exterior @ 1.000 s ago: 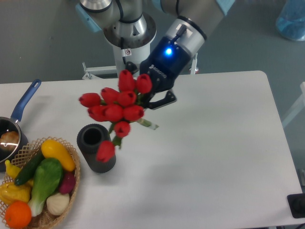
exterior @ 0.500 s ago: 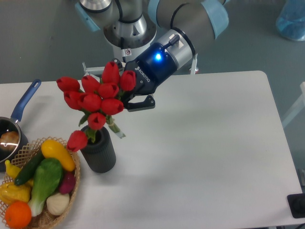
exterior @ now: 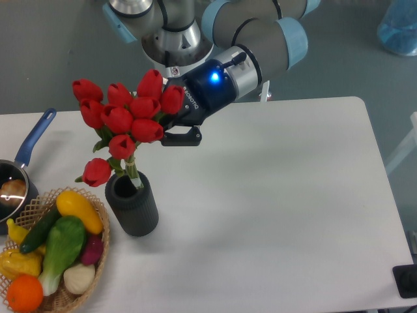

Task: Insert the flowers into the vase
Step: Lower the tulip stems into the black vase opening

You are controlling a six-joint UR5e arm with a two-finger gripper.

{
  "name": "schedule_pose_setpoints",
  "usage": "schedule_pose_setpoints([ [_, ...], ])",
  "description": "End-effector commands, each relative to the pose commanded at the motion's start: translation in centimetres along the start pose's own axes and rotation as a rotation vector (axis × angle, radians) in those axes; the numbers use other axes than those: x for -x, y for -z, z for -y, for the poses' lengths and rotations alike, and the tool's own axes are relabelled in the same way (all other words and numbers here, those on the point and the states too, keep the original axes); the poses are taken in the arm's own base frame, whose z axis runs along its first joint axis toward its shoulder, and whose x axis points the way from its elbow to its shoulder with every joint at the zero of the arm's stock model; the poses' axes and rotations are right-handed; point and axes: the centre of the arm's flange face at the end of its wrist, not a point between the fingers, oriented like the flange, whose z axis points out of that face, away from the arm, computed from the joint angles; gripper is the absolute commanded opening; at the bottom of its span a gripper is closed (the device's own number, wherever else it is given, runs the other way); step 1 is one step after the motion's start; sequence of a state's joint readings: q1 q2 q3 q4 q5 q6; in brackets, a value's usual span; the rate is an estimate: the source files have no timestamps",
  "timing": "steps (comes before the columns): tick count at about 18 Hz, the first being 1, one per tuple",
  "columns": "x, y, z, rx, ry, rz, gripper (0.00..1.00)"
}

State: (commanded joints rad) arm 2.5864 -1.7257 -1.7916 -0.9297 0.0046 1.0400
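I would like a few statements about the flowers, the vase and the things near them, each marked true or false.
1. The stem end of the flowers is at the mouth of the vase. True.
2. The vase lies on its side. False: it stands upright on the table.
3. The gripper is at the bunch, beside the red buds. True.
4. The basket stands to the right of the vase. False: it is to its left in the picture, with toy vegetables inside.
5. The saucepan has a red handle. False: the handle is blue.
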Motion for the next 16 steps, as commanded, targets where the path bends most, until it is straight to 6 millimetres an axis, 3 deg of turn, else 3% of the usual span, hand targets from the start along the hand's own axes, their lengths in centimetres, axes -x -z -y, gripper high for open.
schedule_pose_setpoints([
  [2,-0.4,-0.9,-1.0,0.005,0.005,-0.016,0.0],
  [6,-0.5,-1.0,-2.9,0.007,0.006,-0.019,0.0],
  [13,-0.3,-1.4,-4.4,0.023,0.018,-0.019,0.0],
  [16,-0.1,-1.7,-6.2,0.031,0.026,-0.021,0.02],
])
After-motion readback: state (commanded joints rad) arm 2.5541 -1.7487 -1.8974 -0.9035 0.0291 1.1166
